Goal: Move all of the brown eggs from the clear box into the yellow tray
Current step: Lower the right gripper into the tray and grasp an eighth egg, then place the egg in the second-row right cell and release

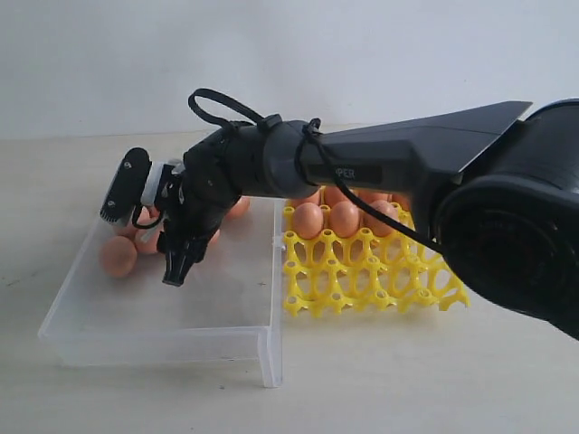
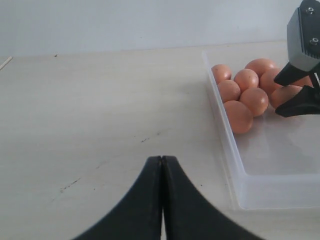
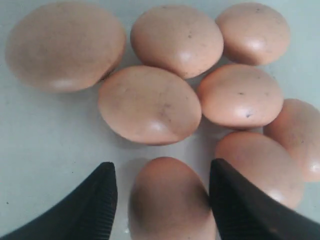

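The pale tabletop (image 1: 407,380) carries everything. My right arm (image 1: 380,163) reaches across from the right of the exterior view and hides the back rows of the yellow tray (image 1: 362,280) and part of the clear box (image 1: 163,348), which sits just beside the tray on its left. Several brown eggs (image 1: 308,220) already sit in the tray's far cups. The rest are bunched in the box's far left corner (image 2: 239,116). My right fingers (image 1: 174,274) point down into that cluster, spread wide on either side of one egg (image 3: 167,200). Its neighbours crowd close around it. My left fingers (image 2: 162,165) are pressed together, holding nothing, over bare tabletop outside the box.
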### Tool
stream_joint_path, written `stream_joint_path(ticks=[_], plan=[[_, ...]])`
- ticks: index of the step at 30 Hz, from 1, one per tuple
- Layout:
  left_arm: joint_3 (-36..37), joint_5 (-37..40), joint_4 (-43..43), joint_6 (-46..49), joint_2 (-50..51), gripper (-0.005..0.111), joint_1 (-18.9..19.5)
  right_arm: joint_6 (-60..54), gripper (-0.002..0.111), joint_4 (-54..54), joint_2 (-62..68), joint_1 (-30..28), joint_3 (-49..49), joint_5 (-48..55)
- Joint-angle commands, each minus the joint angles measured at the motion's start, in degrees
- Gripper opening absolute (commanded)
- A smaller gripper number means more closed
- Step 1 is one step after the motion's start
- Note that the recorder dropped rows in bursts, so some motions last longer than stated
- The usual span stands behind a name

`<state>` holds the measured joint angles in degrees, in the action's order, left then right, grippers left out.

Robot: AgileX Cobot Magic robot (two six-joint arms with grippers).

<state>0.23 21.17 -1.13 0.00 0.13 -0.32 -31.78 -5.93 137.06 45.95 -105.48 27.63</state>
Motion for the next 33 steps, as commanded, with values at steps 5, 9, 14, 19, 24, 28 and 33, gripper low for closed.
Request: stream_joint_path(ticks=[5,9,14,19,24,28,33], plan=[[-0.2,-0.5,0.2,0.0,-0.1,0.000,-0.3,0.1,0.039,-3.7,1.7,-1.0,-0.2,3.4],[-0.2,-0.5,0.2,0.0,-0.1,0.000,-0.3,0.5,0.010,-3.7,0.8,-1.0,-0.2,4.7],[-0.2,-0.5,0.2,0.0,-0.1,0.000,-0.3,12.7,0.000,-3.9,-5.9,-1.3,3.9,-3.6],[-0.2,-0.5,0.2,0.0,-0.1,0.000,-0.3,27.6,0.000,-5.5,-15.1,-3.7,17.4,-21.4],[-0.2,-0.5,0.2,0.0,-0.1,0.000,-0.3,39.9,0.000,-6.9,-29.6,-12.7,39.6,-41.5],[-0.2,-0.5,0.2,0.0,-0.1,0.000,-0.3,41.0,0.000,-7.2,-35.0,-18.3,48.4,-45.9],[-0.2,-0.5,0.2,0.0,-0.1,0.000,-0.3,42.6,0.000,-8.2,-37.9,-25.1,55.8,-50.6]])
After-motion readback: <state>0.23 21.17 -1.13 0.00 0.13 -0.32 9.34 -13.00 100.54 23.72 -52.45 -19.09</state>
